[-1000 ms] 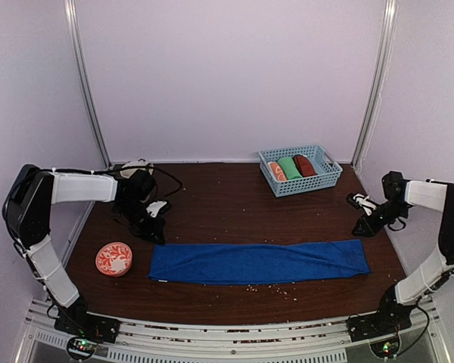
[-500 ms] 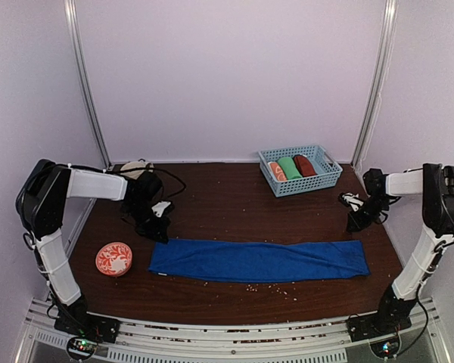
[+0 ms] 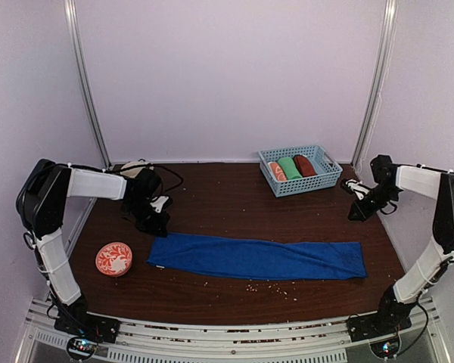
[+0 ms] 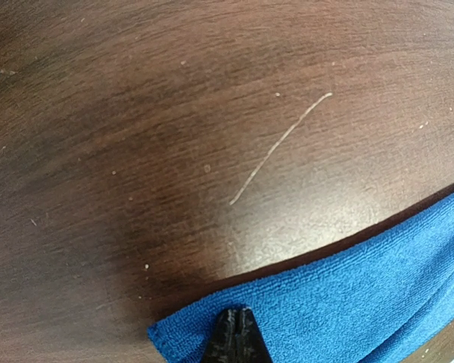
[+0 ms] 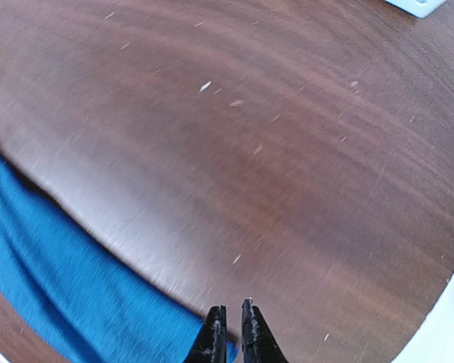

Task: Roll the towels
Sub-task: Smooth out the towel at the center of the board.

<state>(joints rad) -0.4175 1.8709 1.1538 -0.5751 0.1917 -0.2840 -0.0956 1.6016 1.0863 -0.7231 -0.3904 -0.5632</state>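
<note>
Your blue towel (image 3: 257, 258) lies flat across the lower middle of the table (image 3: 227, 200); soft, light and floppy, it wants taking at a short end; your left gripper (image 4: 235, 333) is pinched on its left corner; your right gripper (image 5: 228, 331), narrow, holds nothing.

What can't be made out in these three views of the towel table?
Left wrist view: whether the left gripper actually pinches the blue towel; its shut tips cover the contact spot.
Right wrist view: whether the right gripper is fully shut; motion blur, tips at the bottom edge.
Top view: how tightly the brown roll in the basket is wound; too small.
</note>
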